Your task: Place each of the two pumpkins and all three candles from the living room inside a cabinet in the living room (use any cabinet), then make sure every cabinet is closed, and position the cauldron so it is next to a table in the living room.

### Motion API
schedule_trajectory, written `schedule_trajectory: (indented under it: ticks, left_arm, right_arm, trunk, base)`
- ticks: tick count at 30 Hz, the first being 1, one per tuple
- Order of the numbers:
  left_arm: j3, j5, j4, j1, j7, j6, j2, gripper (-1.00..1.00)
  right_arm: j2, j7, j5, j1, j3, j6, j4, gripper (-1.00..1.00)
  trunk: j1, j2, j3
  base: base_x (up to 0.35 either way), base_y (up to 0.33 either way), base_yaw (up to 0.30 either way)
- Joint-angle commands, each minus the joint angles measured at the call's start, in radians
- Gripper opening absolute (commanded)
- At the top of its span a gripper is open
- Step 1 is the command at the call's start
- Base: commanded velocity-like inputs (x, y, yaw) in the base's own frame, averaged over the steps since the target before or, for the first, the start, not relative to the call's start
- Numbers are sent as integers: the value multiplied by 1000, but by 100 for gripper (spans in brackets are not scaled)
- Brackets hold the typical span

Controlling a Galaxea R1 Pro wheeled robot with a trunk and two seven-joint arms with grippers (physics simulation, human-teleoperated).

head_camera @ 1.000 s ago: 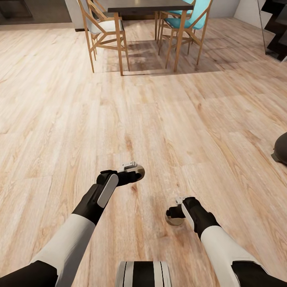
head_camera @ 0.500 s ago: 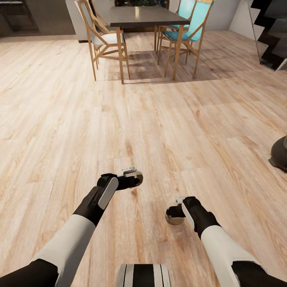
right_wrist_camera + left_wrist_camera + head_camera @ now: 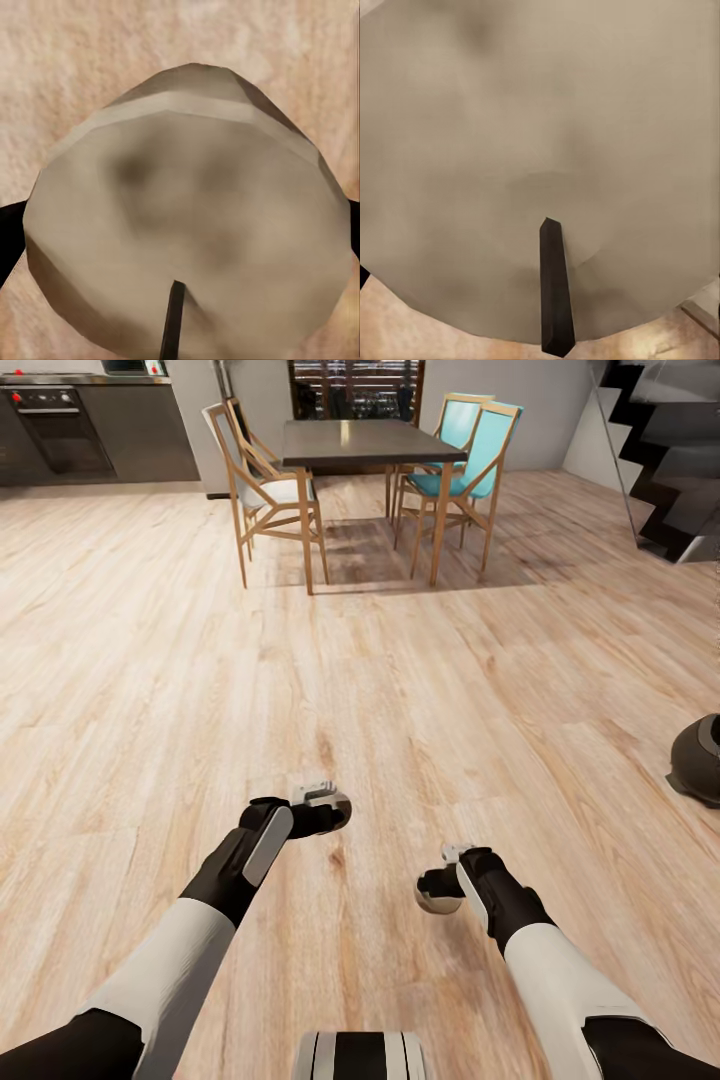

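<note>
Got a candle (image 3: 338, 812) clamped in my left gripper (image 3: 330, 815) and another candle (image 3: 437, 898) pinched in my right gripper (image 3: 438, 890), both hanging over the wood floor (image 3: 150, 660). Cauldron (image 3: 698, 758) sits on the floor off to my right, dining table (image 3: 368, 442) ahead.

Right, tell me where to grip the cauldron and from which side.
By the rim, one finger inside the mouth: the cauldron's round belly looks too wide to span. It sits on the floor to the robot's right, cut by the picture's edge, so approach from wherever the mouth proves open. The left end effector and right end effector each hold a candle.
</note>
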Motion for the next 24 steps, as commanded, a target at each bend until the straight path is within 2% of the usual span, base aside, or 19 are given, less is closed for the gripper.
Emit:
schedule_trajectory:
  ticks: [1,7,12,14,20,24]
  left_arm:
    - [-1,12,-1,0,9,2,1,-100]
    - [0,9,10,0,9,2,5,-100]
    - [1,9,33,0,9,2,34,-100]
    - [1,9,38,0,9,2,48,-100]
    - [1,9,83,-1,12,2,51,-100]
    - [1,9,167,0,12,-1,55,-100]
  right_arm:
    - [1,8,10,0,-3,5,-2,-100]
    - [1,7,10,0,-2,6,-22,-100]
    - [1,9,10,0,-2,7,-30,-100]
    - [1,8,10,0,-2,6,-30,-100]
    - [1,8,10,0,-3,6,-30,-100]
    - [1,9,10,0,-3,6,-30,-100]
  trunk:
    - [-1,0,3]
    - [-3,1,26]
    - [-5,3,46]
    - [-6,3,54]
    - [-9,4,81]
    - [-11,5,99]
  base:
    - [0,0,0]
    - [0,0,0]
    - [0,0,21]
    - [0,0,235]
    - [0,0,266]
    - [0,0,268]
